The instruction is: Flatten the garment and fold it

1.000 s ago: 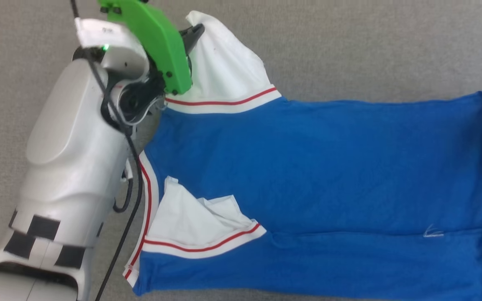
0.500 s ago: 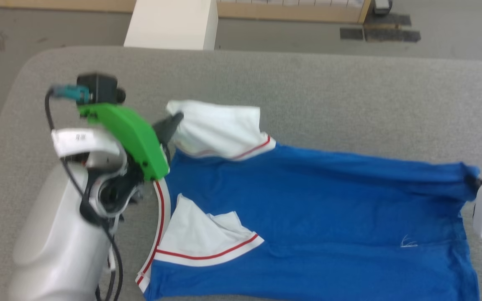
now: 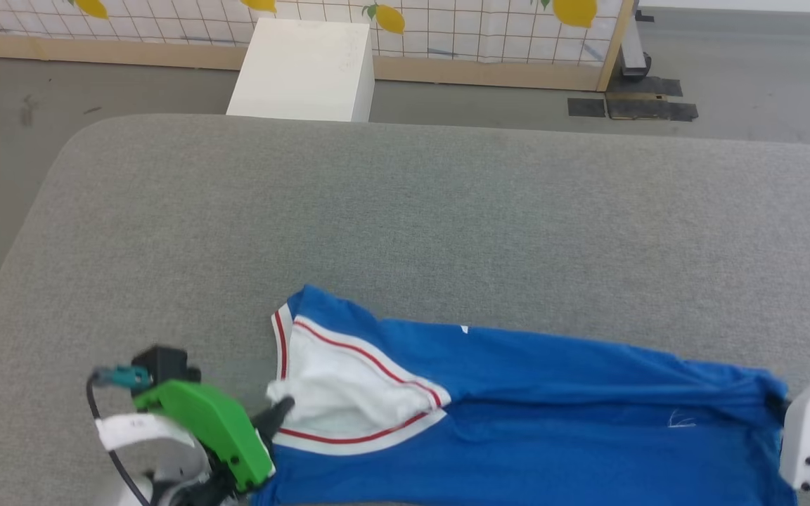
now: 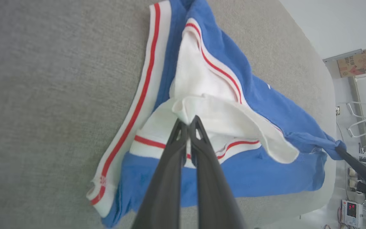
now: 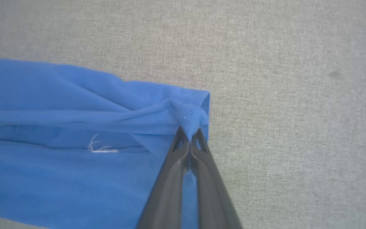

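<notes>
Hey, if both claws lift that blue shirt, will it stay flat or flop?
Probably floppy: the blue shirt bunches into a peak where the right claw pinches its corner. Its white sleeve droops in a loose fold from the left claw, so unheld parts would likely sag. It looks thin and light; narrow pinches should hold.

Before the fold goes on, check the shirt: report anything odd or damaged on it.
A loose white thread sticks out of the garment along a crease near the corner pinched by the right gripper. The white sleeve, pinched by the left gripper, lies crumpled over the body, not flat.
</notes>
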